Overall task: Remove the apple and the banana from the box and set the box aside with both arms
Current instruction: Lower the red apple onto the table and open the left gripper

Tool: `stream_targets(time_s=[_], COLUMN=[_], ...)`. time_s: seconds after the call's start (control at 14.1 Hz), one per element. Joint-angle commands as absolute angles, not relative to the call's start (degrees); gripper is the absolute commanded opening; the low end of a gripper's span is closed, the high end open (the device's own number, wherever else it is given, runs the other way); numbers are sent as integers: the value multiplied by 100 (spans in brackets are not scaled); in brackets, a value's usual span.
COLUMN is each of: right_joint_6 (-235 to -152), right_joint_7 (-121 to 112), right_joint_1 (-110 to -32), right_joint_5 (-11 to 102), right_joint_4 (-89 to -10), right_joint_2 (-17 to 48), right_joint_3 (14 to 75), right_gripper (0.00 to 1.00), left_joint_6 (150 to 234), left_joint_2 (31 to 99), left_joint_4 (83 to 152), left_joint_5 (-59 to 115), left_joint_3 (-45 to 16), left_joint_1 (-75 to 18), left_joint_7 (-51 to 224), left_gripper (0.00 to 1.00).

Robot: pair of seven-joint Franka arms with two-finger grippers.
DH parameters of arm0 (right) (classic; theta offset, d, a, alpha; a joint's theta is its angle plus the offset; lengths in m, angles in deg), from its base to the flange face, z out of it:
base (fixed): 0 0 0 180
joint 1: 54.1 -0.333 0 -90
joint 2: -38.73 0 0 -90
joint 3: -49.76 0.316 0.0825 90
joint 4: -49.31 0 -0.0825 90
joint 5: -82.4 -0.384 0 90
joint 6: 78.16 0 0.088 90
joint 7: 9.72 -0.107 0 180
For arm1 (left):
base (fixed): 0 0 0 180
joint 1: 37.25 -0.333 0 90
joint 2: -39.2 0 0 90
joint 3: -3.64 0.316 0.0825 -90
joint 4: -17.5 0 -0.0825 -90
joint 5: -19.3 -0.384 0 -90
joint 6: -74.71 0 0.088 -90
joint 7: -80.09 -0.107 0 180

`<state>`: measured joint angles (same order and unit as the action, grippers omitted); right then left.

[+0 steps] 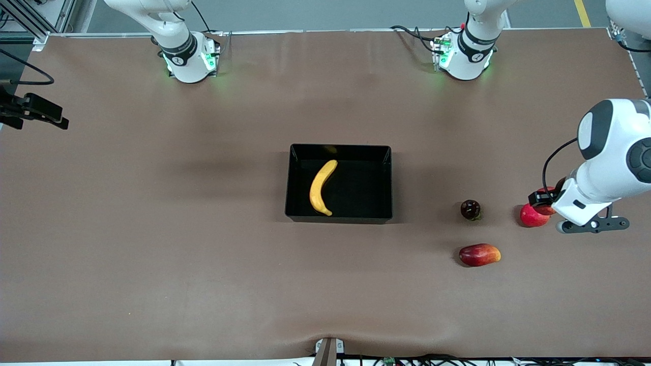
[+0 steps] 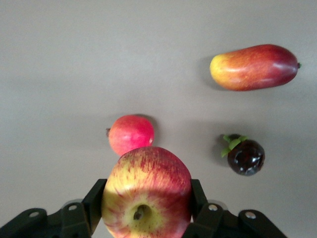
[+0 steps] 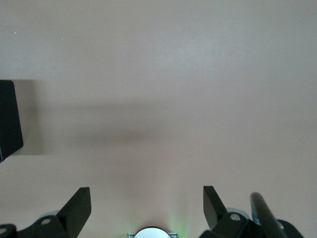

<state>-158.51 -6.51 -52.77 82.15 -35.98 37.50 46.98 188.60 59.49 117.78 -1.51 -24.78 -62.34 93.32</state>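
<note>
The black box (image 1: 297, 183) sits at the table's middle, and the yellow banana (image 1: 323, 187) lies inside it. My left gripper (image 1: 544, 201) is at the left arm's end of the table and is shut on the red apple with yellow streaks (image 1: 548, 209). In the left wrist view the apple (image 2: 147, 193) sits between the two fingers (image 2: 94, 198), stem dimple toward the camera. My right gripper (image 3: 146, 194) is open and empty, held high over bare table near the right arm's base. It shows in the front view.
A plain round red fruit (image 1: 531, 216) (image 2: 131, 134) lies right beside the held apple. A dark purple fruit (image 1: 470, 209) (image 2: 245, 156) and a red-orange mango (image 1: 479, 254) (image 2: 254, 67) lie between it and the box. A box corner (image 3: 9, 119) shows in the right wrist view.
</note>
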Motion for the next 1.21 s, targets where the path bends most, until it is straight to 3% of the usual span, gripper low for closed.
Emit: stream_targets(time_s=[0.0,0.57,1.14], right_joint_6=[-15866,-15866,-15875], right_joint_7=[-700,-726,-735], right_joint_1=[-5208,-5234,-5269], right_joint_5=[8013,7889,7880], right_joint_4=[-3524,-3524,-3533], right_joint_2=[3610,3610,3610], right_joint_3=[4747,4730,4747], right_gripper=[100,100,100], left_joint_6=[19580,20514,20892], left_joint_2=[5931,7197,7681], left_joint_4=[12209,12139,12025], left_joint_5=[-48,-144,-592], left_joint_3=[-2518,-2501,-2457], left_joint_1=[-6406,-6415,-6380], left_joint_7=[9240,9249,9266], left_gripper=[0,0,0])
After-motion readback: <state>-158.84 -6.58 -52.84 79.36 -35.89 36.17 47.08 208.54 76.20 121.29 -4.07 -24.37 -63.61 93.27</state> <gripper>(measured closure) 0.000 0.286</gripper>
